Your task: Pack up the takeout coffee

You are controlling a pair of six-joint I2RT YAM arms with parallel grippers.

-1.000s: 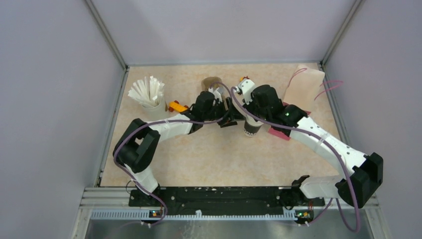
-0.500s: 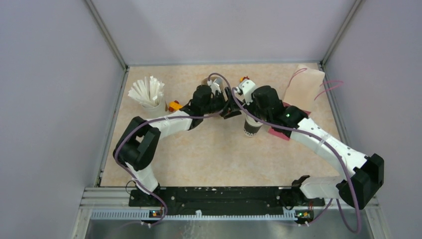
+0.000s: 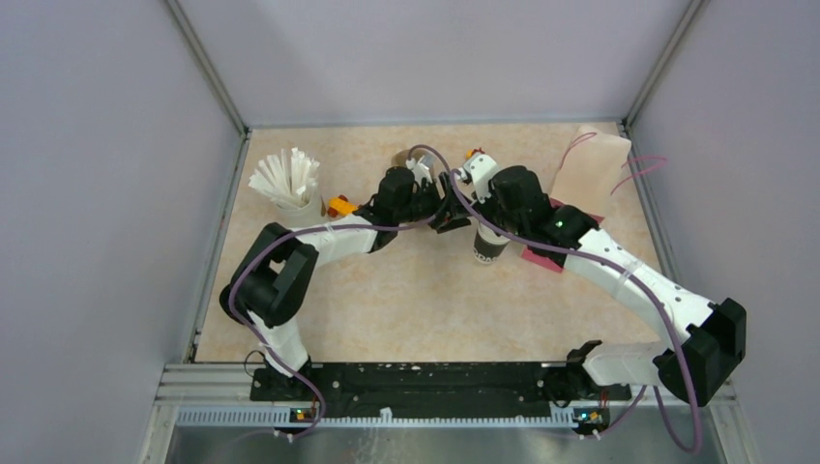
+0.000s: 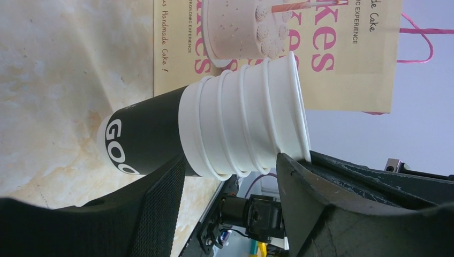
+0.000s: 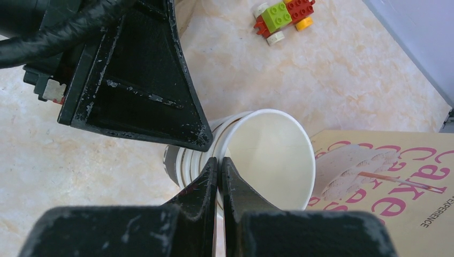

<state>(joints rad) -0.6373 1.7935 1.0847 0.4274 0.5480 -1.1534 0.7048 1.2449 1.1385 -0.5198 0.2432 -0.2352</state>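
Tabletop [image 3: 406, 300]: right gripper [image 5: 219, 160] pinches cups [image 4: 241, 118]; left gripper [image 4: 230, 163] straddles.

I see bright, soft, even light from above; only faint shadows lie on the tabletop [image 3: 406, 300]. Both wrist views are crisp and evenly lit.

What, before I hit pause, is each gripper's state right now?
Left gripper: open, fingers at the cup stack's side, not clamping it.
Right gripper: shut on the cup stack's top rim.

Beige marbled tabletop [image 3: 406, 309] w/ plain lilac-grey walls [image 3: 435, 58] on 3 sides, alu rail [image 3: 387, 416] at near edge.
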